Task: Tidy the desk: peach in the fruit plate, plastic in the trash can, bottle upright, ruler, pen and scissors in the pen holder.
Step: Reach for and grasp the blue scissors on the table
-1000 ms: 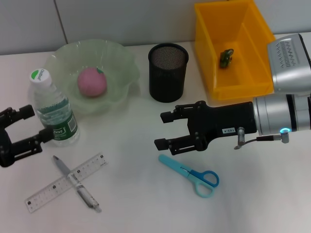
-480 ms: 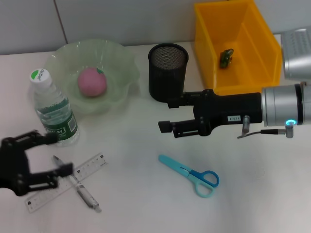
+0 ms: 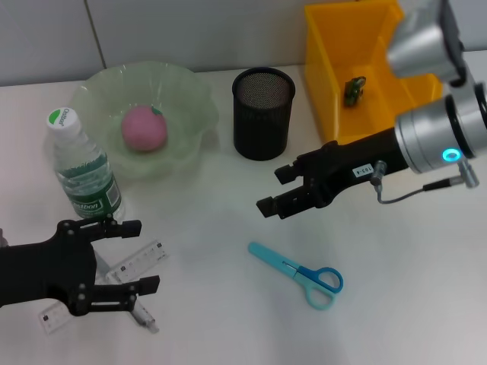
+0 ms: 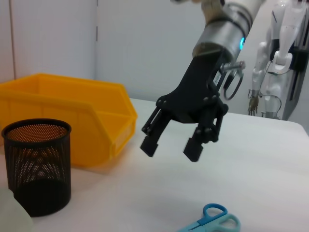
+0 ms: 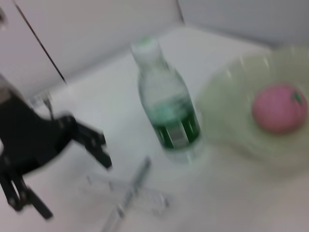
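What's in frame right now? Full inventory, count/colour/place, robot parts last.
desk: 1, white, under everything
fruit plate: 1, pale green, back left
peach: 1, pink, in the fruit plate
bottle: 1, clear with green label, upright, in front of the plate's left side
pen holder: 1, black mesh, back centre
trash can: 1, yellow, back right
plastic: 1, dark green, inside the trash can
scissors: 1, blue, front centre, flat on the desk
ruler: 1, clear, front left, partly hidden by the left gripper
pen: 1, grey, crossing the ruler, mostly hidden
left gripper: 1, black, open, over ruler and pen
right gripper: 1, black, open, above the desk between pen holder and scissors
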Controlling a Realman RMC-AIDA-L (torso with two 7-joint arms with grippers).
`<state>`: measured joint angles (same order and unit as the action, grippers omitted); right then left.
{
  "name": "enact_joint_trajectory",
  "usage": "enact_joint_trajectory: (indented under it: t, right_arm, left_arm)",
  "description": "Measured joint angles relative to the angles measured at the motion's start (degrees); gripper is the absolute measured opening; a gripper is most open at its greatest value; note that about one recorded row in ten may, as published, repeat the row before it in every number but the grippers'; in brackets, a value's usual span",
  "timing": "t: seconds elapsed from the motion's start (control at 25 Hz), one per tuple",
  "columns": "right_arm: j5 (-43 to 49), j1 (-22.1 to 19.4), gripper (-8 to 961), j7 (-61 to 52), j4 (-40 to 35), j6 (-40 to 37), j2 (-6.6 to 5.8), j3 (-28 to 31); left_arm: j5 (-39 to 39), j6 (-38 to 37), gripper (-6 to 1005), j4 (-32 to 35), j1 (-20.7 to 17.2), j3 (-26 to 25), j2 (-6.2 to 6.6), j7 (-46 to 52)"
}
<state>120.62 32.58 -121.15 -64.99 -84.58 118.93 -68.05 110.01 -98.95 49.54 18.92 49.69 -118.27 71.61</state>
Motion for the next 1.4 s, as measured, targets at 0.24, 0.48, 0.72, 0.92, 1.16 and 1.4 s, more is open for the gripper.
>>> enact_joint_trajectory:
  t: [0.24, 0.48, 0.72, 0.92, 1.16, 1.4]
  right_arm:
    - [14.2, 6.2, 775, -16.1, -7.6, -7.6, -0.01, -4.1]
    - [25.1, 13.6, 775, -25.9, -5.9, -12.4, 0.13, -6.7]
    - [28.2, 19.7, 775, -29.4, -1.1, -15.7, 0.18, -8.3]
    - [28.6, 22.2, 774, -31.4, 2.8, -15.7, 0.46, -10.8]
    - [28.3, 23.3, 774, -34.4, 4.7, -15.3, 0.69, -12.4]
    - [27.0, 24.0, 773, -35.9, 6.4, -15.1, 0.8, -13.1]
  left_arm:
    - [-0.3, 2.2, 863, -2.8, 1.2, 0.3, -0.28, -2.0]
    - [-0.5, 3.9, 862, -4.7, 2.8, -0.2, -0.24, -1.6]
    - [-0.5, 5.7, 862, -4.8, 3.1, 0.9, -0.36, -1.9]
    - [-0.4, 5.9, 861, -4.5, 3.1, 1.0, -0.16, -1.2]
    - [-0.1, 5.5, 861, -4.4, 3.1, 1.0, 0.03, -1.4]
    - [0.1, 4.5, 860, -4.8, 2.6, 1.3, 0.07, -2.1]
